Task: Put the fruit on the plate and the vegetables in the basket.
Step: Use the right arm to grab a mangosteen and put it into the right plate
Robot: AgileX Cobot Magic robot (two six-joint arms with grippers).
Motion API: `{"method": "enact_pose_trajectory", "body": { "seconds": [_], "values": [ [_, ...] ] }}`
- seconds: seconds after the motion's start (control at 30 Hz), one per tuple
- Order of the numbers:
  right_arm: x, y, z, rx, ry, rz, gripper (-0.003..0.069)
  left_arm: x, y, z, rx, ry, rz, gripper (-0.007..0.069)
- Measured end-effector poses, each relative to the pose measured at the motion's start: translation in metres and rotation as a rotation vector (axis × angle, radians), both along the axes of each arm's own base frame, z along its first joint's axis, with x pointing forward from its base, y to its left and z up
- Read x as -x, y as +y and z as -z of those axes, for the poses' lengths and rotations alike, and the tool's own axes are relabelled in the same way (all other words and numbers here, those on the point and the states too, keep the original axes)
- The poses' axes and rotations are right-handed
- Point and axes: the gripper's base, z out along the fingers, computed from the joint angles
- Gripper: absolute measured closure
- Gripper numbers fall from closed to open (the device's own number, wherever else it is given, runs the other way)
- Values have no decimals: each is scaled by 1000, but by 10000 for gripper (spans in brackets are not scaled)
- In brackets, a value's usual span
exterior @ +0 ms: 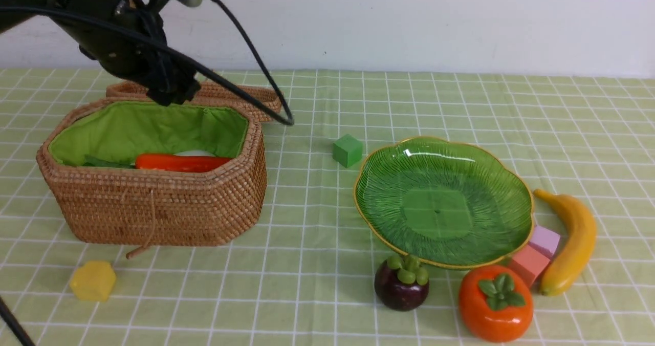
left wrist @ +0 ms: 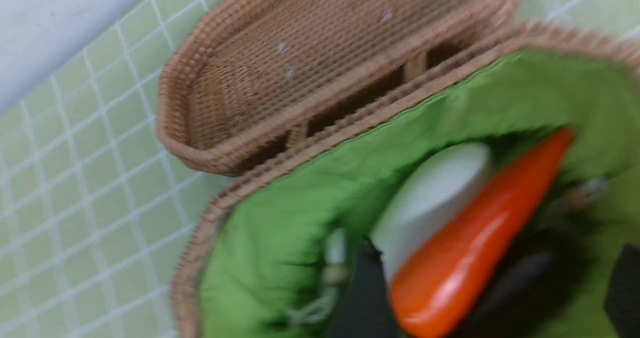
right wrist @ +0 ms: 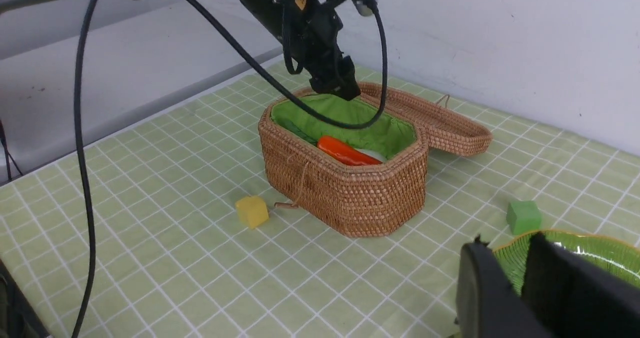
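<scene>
Front view faces forward across the green-checked table (exterior: 307,284); left wrist peers closely into the brown woven wicker basket (left wrist: 380,113); right wrist shares it, farther off.

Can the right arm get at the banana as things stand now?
Probably yes. The banana lies uncovered on the robot's right side, beside the plate. Small blocks sit close on its plate side; its outer side is free. The left arm is away over the basket.

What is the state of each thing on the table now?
Basket, open, lid laid back.
Plate, empty.
Pepper, inside basket.
Radish, inside basket.
Banana, on table.
Mangosteen, on table.
Persimmon, on table.
Left gripper, open, above basket.
</scene>
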Motion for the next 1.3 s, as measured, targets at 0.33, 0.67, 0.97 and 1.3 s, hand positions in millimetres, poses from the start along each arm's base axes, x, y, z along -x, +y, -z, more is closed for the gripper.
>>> {"method": "enact_pose_trajectory", "body": {
  "seconds": [0.33, 0.67, 0.97, 1.3],
  "values": [
    [-40, 12, 29, 112, 317, -39, 621, 120, -2, -74, 293, -30, 37, 638],
    [-114, 30, 76, 169, 658, -11, 658, 238, -4, -10, 471, -3, 242, 638],
    [-156, 84, 117, 301, 841, -42, 658, 298, 16, 8, 553, -235, 382, 638],
    [-193, 136, 148, 545, 908, 244, 552, 305, 20, 7, 541, -261, 395, 638]
  ]
}}
